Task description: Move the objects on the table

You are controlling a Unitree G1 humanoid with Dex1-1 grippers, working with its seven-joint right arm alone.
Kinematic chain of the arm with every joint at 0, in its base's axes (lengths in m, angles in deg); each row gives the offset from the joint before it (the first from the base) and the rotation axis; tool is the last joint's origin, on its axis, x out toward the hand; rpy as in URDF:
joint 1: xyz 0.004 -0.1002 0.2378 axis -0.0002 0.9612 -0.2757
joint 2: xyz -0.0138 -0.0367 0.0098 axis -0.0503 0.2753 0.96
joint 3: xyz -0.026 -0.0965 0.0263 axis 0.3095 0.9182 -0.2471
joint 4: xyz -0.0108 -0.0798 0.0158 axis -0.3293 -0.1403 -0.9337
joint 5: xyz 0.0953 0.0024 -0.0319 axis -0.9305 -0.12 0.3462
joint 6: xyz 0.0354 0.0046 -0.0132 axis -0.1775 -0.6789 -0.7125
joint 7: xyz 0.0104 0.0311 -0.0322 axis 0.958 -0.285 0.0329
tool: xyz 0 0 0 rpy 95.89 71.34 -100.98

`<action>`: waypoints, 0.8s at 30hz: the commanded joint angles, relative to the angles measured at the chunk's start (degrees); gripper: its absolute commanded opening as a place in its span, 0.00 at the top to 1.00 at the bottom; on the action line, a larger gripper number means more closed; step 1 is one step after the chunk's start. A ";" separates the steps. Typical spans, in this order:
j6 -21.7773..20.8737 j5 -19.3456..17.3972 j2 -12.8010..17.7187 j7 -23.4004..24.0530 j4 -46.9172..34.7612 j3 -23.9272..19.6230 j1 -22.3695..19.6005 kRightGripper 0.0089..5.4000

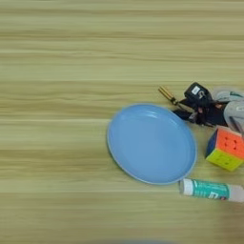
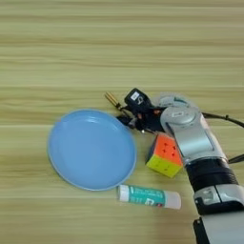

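Note:
My right gripper point(image 2: 131, 111) reaches in from the right on its silver forearm point(image 2: 190, 133) and sits low at the plate's far right rim. A thin screwdriver with a tan handle point(image 2: 113, 99) pokes out up-left from the gripper; its shaft is hidden among the black parts. The multicoloured puzzle cube point(image 2: 164, 154) rests on the table point(image 2: 71, 47) just beside the forearm, right of the plate. A white glue stick with a green label point(image 2: 149, 196) lies flat in front of the plate. In the left eye view the gripper point(image 1: 193, 108) and the cube point(image 1: 226, 148) show near the right edge.
A blue round plate point(image 2: 91, 148) with nothing on it lies left of the gripper. A clear tape roll point(image 2: 174, 99) shows partly behind the forearm. A dark cable point(image 2: 224, 118) runs off to the right. Bare wood spreads across the far and left parts of the table.

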 commanded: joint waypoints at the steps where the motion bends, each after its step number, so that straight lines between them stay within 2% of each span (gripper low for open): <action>1: -0.12 -0.81 2.03 1.40 -4.78 -2.34 -2.81 0.54; 4: -0.89 -0.53 2.36 1.80 -6.65 -2.74 -2.72 0.48; 15: 1.71 -3.78 3.02 1.40 -18.02 -7.49 -2.92 0.30; 20: 2.99 -6.50 3.52 0.65 -23.08 -9.91 -2.36 0.22; 24: 5.06 -10.50 4.26 -1.15 -24.92 -12.97 -2.30 0.14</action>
